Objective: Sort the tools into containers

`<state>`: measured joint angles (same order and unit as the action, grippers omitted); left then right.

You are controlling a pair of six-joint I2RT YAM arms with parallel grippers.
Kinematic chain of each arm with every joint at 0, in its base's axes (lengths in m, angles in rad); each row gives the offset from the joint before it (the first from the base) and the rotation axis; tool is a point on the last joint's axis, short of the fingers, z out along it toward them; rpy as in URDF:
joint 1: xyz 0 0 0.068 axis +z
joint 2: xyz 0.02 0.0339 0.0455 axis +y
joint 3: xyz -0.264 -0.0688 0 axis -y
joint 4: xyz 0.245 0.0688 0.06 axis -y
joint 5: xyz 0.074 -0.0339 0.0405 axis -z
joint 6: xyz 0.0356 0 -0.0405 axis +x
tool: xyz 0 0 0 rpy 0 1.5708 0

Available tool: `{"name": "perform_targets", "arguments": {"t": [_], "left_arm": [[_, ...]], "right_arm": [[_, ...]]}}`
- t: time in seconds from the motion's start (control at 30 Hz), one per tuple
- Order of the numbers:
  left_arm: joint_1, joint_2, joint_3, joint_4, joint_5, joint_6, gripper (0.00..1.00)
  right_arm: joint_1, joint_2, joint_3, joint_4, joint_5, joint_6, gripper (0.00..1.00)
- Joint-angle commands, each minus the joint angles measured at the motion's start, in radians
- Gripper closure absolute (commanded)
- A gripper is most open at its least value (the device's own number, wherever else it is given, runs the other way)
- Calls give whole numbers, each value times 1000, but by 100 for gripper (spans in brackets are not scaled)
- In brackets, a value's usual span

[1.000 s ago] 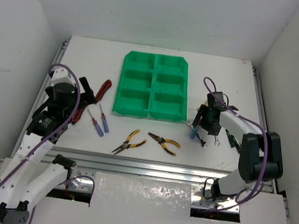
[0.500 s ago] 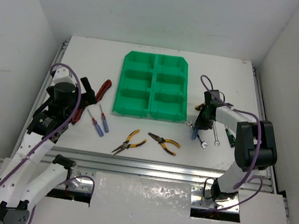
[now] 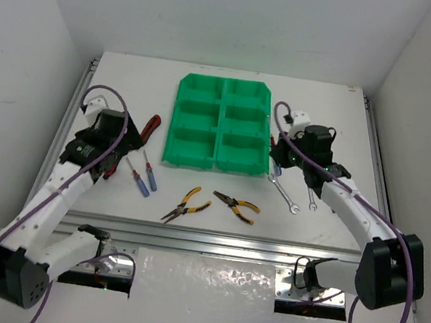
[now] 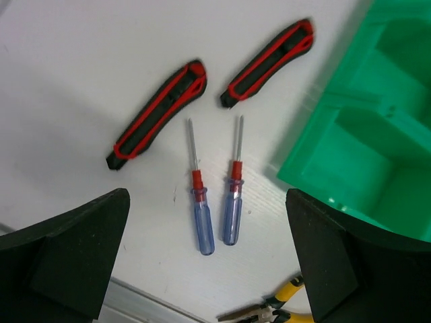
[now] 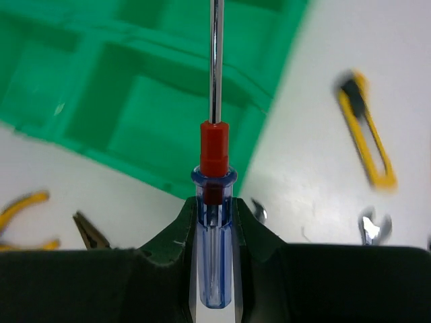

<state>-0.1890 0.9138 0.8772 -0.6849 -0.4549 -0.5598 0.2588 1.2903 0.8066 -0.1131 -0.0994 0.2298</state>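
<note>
We are seeing a white surface (image 3: 130, 85) with a metal rail (image 3: 212, 241) running along its near edge. White walls (image 3: 220, 17) are enclosing it on three sides.

Holds the left arm (image 3: 52, 189) bent out on the left side, left gripper (image 4: 210, 225) spread wide and aimed downward, and extends the right arm (image 3: 351, 205) far and leftward, right gripper (image 5: 214, 222) clamped on a screwdriver (image 5: 214, 151) handle.
</note>
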Motion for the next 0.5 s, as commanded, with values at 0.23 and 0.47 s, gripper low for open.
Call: {"name": "perform_targets", "arguments": {"t": [0.23,0.47], "left_arm": [[2,186,-66,-102,10,-416,0],[0,260,-148,-1,21,-445,1]], "right_arm": [[69,282,276,84,-502,-661,100],[82,434,400,4,-496,-728,70]]}}
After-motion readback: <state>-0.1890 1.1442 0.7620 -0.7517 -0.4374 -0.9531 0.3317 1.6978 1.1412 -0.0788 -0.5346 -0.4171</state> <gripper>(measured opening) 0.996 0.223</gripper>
